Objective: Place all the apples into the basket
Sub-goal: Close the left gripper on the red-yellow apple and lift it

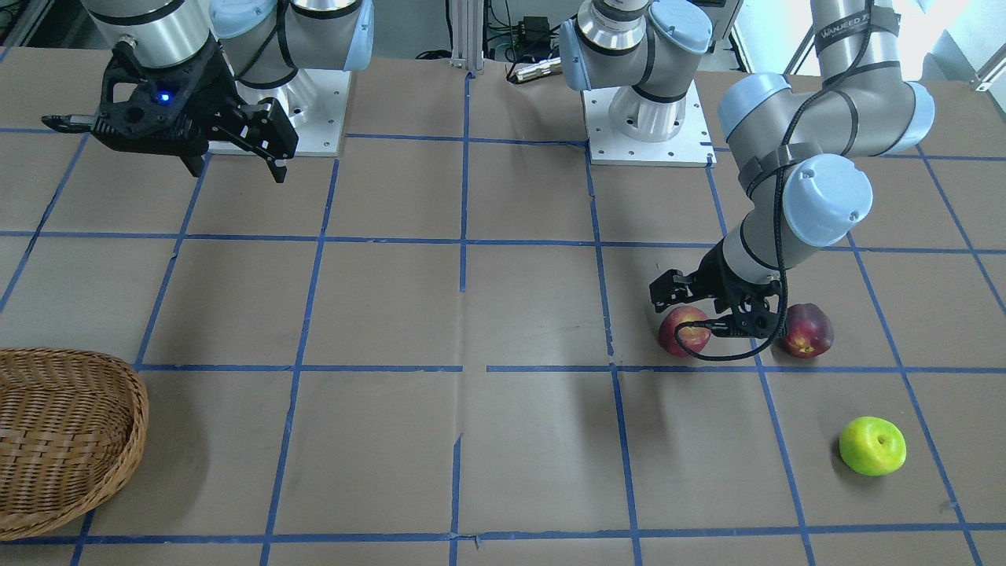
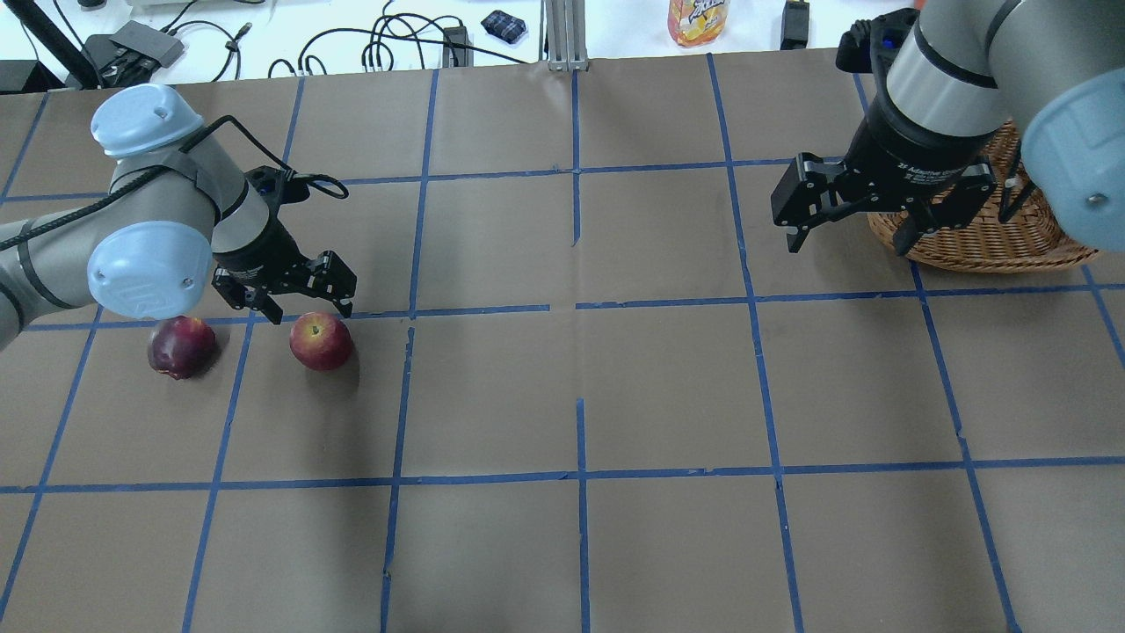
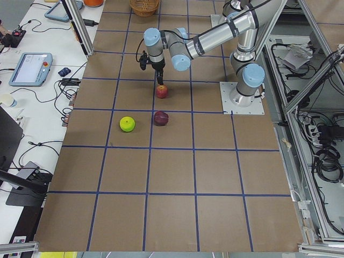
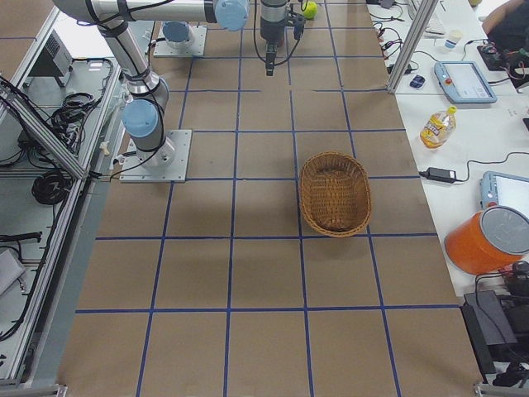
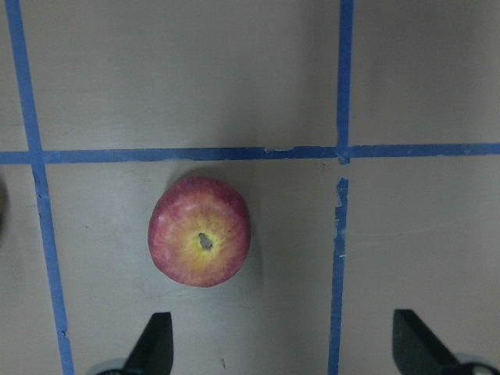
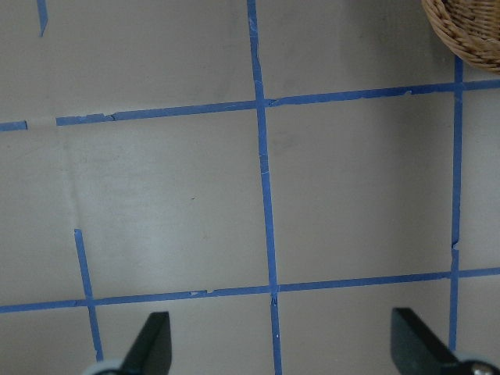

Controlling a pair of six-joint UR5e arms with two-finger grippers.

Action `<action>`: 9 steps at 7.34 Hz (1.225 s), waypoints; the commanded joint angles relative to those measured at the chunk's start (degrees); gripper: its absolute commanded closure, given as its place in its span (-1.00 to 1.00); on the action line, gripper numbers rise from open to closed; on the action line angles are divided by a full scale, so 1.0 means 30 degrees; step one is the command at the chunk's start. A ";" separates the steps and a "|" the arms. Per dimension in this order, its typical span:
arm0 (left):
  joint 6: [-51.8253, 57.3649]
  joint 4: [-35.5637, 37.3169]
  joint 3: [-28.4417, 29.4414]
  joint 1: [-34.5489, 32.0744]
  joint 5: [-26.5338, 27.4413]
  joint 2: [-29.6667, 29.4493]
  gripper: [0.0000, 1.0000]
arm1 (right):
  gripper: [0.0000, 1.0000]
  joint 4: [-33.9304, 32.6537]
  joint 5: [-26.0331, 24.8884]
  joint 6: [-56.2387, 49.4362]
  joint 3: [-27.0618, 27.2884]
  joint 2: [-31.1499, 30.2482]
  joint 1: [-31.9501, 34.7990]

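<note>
Left gripper (image 2: pixel 301 309) jaws apart, empty. Round red apple with yellowish stem end (image 5: pixel 200 231) on table just ahead of fingertips, nearer 1 finger. Best: centre over stem, descend, close gently. Woven light-brown wicker basket (image 1: pixel 140 410) beside right gripper (image 2: pixel 848 243), also apart.

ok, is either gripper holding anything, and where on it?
Nothing is held. The left gripper is open near the red apple, fingers clear of it; the right gripper is open and empty.
</note>
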 commanded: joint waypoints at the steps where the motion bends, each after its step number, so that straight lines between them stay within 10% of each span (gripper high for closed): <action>1: 0.0010 0.0399 -0.0237 0.0116 0.0581 -0.0992 -1.00 | -1.00 0.0015 0.0025 0.0003 0.0000 -0.0017 0.0000; 8: -0.0049 0.2590 -0.0704 0.0116 0.0790 -0.2458 -1.00 | -1.00 0.0045 0.0025 0.0003 0.0000 -0.0017 0.0000; 9: 0.0009 0.3699 -0.0996 0.0116 0.0877 -0.2547 -0.64 | -1.00 0.0045 0.0025 0.0003 0.0000 -0.0017 0.0000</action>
